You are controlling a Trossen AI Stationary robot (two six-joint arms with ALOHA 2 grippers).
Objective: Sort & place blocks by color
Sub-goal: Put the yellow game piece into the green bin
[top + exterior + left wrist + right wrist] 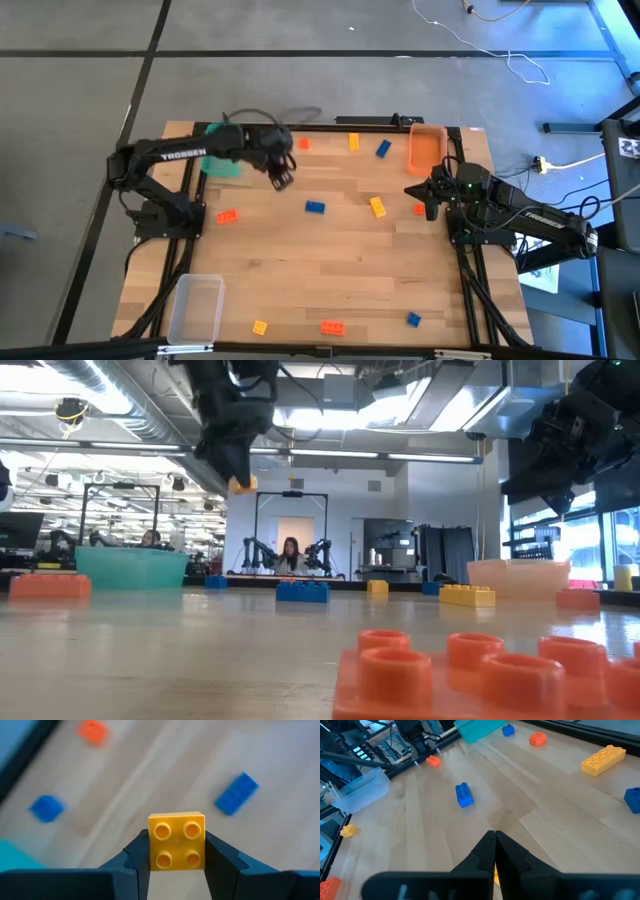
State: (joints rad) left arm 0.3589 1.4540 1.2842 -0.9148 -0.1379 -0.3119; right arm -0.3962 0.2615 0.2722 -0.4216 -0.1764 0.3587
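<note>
Wooden table (330,275). Green bin (222,160) back-left, orange bin (426,147) back-right, clear bin (195,306) front-left corner. White cable (500,55) on floor behind table. Person (290,557) seated in background, low view.

Robotics lab: exposed ceiling ducts (110,400), more robot arms (252,550) behind

From above we see the left gripper (281,178) held over the wooden table (300,270) near the green bin (222,160). The right gripper (429,202) sits below the orange bin (426,147), beside an orange-red block (418,209). Between them lie a blue block (315,207) and a yellow block (377,206). A clear bin (196,305) rests at the near left corner.
</note>
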